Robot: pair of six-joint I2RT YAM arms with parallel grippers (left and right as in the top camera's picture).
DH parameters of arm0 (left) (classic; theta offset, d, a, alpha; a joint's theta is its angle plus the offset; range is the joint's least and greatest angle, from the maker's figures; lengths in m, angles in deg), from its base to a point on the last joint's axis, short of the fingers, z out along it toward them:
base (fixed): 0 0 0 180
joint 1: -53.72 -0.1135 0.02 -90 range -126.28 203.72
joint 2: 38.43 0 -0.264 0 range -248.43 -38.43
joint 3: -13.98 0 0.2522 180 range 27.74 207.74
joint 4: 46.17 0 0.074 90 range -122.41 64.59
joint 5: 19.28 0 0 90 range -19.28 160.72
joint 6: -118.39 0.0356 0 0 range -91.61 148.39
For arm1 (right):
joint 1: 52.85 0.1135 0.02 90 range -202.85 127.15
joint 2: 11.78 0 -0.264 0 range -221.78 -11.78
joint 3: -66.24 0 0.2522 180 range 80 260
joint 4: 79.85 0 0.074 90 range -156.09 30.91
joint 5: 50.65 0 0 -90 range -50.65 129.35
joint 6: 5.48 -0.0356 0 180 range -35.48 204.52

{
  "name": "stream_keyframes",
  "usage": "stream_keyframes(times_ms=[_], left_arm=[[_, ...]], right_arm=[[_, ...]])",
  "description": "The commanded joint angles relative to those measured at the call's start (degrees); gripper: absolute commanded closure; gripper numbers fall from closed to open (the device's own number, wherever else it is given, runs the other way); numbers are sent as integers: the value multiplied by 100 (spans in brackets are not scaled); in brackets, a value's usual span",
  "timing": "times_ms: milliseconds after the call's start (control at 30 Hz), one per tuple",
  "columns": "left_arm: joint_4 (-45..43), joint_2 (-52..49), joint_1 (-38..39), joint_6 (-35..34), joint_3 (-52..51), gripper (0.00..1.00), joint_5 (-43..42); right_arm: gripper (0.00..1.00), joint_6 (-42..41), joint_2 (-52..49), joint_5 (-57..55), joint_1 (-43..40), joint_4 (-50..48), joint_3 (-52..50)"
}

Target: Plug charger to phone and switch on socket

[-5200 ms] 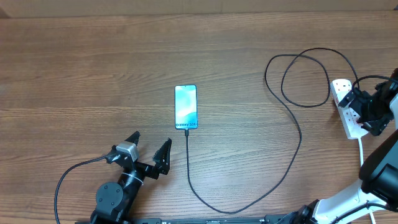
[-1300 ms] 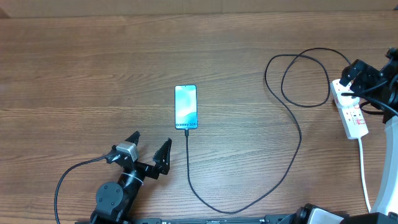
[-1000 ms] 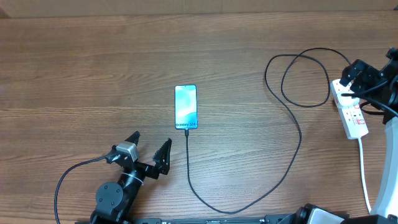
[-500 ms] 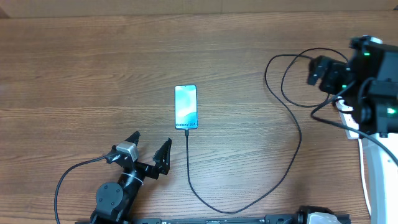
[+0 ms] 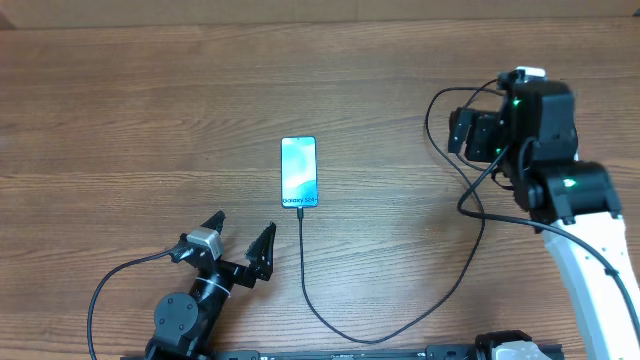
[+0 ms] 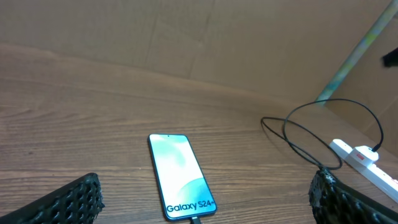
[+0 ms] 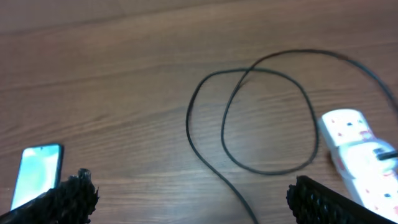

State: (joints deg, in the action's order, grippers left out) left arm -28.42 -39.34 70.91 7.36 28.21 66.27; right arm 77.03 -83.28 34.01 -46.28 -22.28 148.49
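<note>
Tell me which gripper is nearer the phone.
The left gripper, open close to the phone's bottom end; the right gripper is far off, above the charger's loop.

Matt wood-grain table (image 5: 150,120), glossy phone (image 5: 299,171) screen

The only readable text is on the phone (image 6: 180,176). In the left wrist view, 1 line of dark letters runs across the bottom of its lit blue screen, near the cable end: "Galaxy S24", followed by a small character too fine to make out. In the overhead view the same line on the phone (image 5: 299,172) is only a tiny dark strip. Right of the phone, the socket (image 6: 364,163) shows red marks but no legible lettering.
</note>
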Motion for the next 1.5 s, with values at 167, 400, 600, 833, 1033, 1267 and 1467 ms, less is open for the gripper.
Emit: stream_keyframes(times_ms=[167,400,600,833,1033,1267,1467], left_arm=[[22,70,-35,-22,-20,0,39],[22,70,-35,-22,-20,0,39],[22,70,-35,-22,-20,1,39],[24,70,-35,-22,-20,0,39],[22,70,-35,-22,-20,0,39],[24,70,-35,-22,-20,1,39],[24,70,-35,-22,-20,1,39]], right_arm=[[0,9,79,1158,24,-1814,-1790],[0,55,81,1268,24,-2927,-3027],[0,50,313,1189,24,-3571,-4028],[0,50,870,1054,24,-4131,-5178],[0,48,1497,1038,24,-4505,-5993],[0,-17,2544,1060,24,-4717,-6653],[0,-11,3526,1051,24,-4103,-6804]])
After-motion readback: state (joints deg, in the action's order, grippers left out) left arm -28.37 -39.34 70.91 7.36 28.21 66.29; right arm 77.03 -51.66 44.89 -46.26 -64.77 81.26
